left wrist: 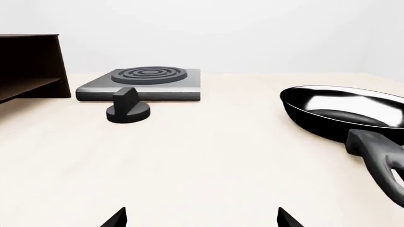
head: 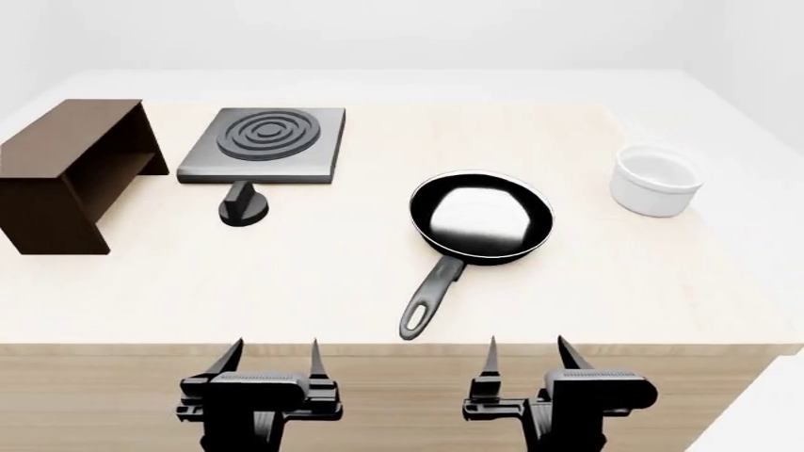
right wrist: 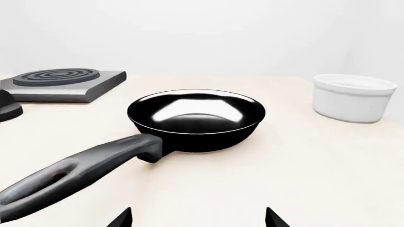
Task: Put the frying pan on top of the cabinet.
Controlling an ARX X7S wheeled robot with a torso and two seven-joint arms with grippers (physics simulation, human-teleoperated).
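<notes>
The black frying pan (head: 483,218) sits on the light wooden counter, its long handle (head: 430,299) pointing toward the front edge. It also shows in the right wrist view (right wrist: 196,118) and in the left wrist view (left wrist: 344,113). The dark brown cabinet (head: 70,169) stands at the far left, its open side facing right; a corner shows in the left wrist view (left wrist: 31,66). My left gripper (head: 270,363) and right gripper (head: 528,360) are both open and empty, held below the counter's front edge, short of the pan handle.
A grey square hob (head: 266,141) with concentric rings sits behind a small black knob (head: 244,205). A white bowl (head: 654,180) stands at the right. The wooden counter (head: 314,273) has its front edge just ahead of both grippers.
</notes>
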